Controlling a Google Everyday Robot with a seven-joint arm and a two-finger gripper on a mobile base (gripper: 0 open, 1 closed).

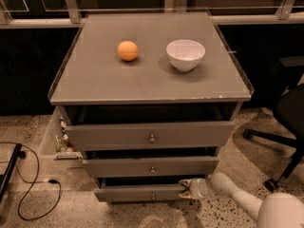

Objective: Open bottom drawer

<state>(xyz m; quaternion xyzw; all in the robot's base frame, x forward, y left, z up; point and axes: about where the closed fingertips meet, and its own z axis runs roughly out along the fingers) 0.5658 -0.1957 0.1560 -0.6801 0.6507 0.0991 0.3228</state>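
Low, pincer at bottom drawer, state unclear; orange, bowl on cabinet top; speckled floor.

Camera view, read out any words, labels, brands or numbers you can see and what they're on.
No readable text. The orange, white bowl and drawer fronts are unmarked.
Items in the side bin are too small to read.
The claw, at the right end of the bottom drawer, shows no marking.

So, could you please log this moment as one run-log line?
task: open bottom drawer | gripper: at drawer front's right end, right of knob | tabletop: orange, white bowl
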